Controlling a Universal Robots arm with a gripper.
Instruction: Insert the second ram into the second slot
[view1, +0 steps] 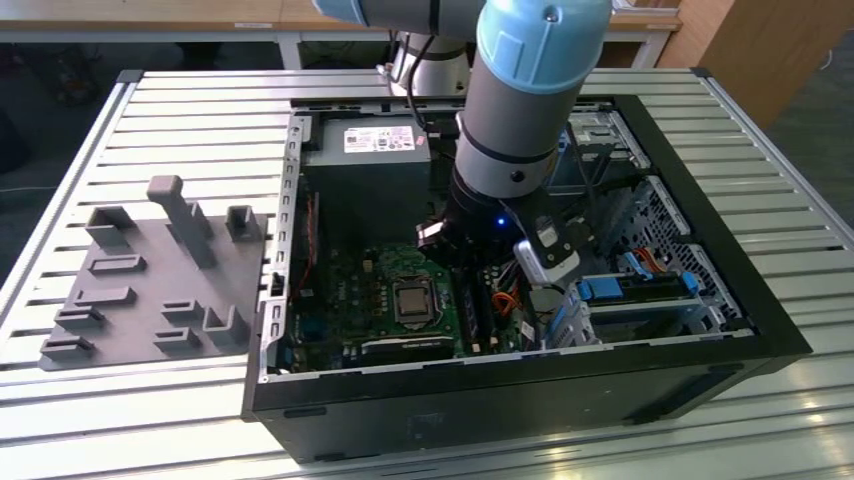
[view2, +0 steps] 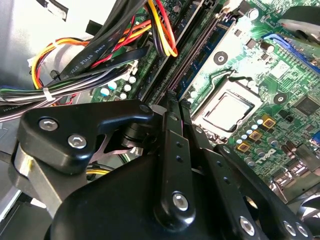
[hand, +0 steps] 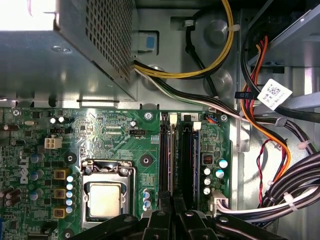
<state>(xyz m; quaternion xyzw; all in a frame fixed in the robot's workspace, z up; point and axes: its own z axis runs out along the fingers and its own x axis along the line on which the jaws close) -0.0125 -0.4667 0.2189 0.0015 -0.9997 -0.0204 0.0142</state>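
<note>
Now | pincer (view2: 172, 100) pressed together | tips over memory slots (hand: 177, 155) | motherboard (hand: 110, 140) below

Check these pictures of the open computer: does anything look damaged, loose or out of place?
Nothing stands out. The claw sits low over the memory slots beside the processor; the circuit board looks intact and the cables stay bundled off to one side.

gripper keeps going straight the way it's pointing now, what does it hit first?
Most likely the memory slots on the motherboard. In both wrist views the gripper points along them, beside the processor socket. How far off the board it sits is unclear.
</note>
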